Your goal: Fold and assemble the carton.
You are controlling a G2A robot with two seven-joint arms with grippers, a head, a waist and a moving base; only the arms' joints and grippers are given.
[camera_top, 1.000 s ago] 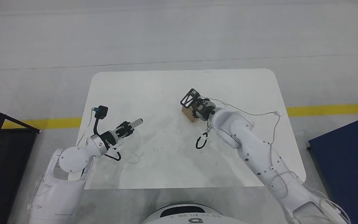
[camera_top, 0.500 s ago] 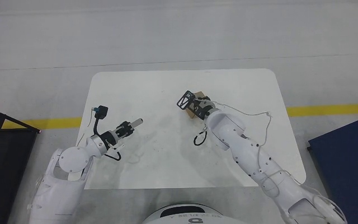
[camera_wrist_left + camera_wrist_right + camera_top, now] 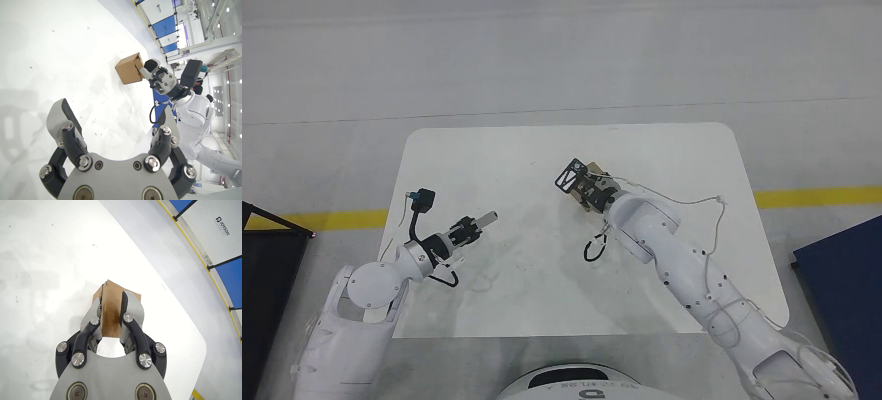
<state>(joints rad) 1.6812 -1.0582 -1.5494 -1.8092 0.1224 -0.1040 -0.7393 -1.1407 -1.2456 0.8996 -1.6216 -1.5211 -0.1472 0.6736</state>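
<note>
A small brown carton (image 3: 595,167) lies on its side near the middle of the white table (image 3: 542,290), its flapped end turned to my right gripper (image 3: 588,187). In the right wrist view the right gripper (image 3: 111,296) has its fingers drawn to a narrow gap, and cardboard of the carton (image 3: 110,315) fills that gap. From the left wrist view the carton (image 3: 127,71) shows loose flaps where the right gripper (image 3: 144,70) meets it. My left gripper (image 3: 492,215) hovers over bare table at the left, open and holding nothing (image 3: 115,106).
The table's rounded far right corner (image 3: 198,336) lies beyond the carton. Yellow floor tape (image 3: 822,195) runs past both sides of the table. A dark blue panel (image 3: 852,280) stands off the right edge, and a black object (image 3: 267,270) off the left.
My right arm has swung a little leftward and away across the table, and the carton has shifted with it. The left arm has not moved.
</note>
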